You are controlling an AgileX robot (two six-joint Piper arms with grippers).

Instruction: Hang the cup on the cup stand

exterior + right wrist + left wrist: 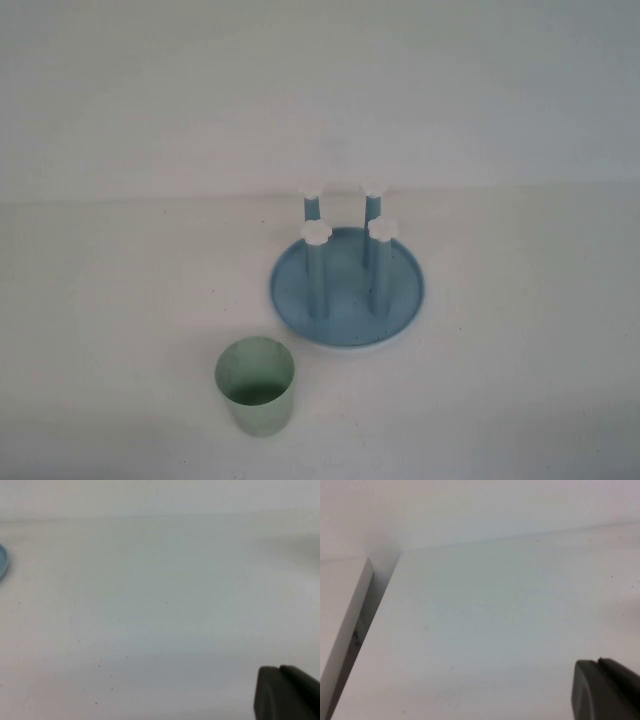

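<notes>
Nearest you, the cup (256, 386) stands mouth-up on the table (520, 400), just in front-left of the cup stand (400, 310). Both grippers sit pulled back, out of the high view: left gripper (607, 690) and right gripper (286, 692) closed on nothing. Grasp the cup's wall, turn it over, then lower it squarely onto a peg (317, 270). No writing shows anywhere.
</notes>
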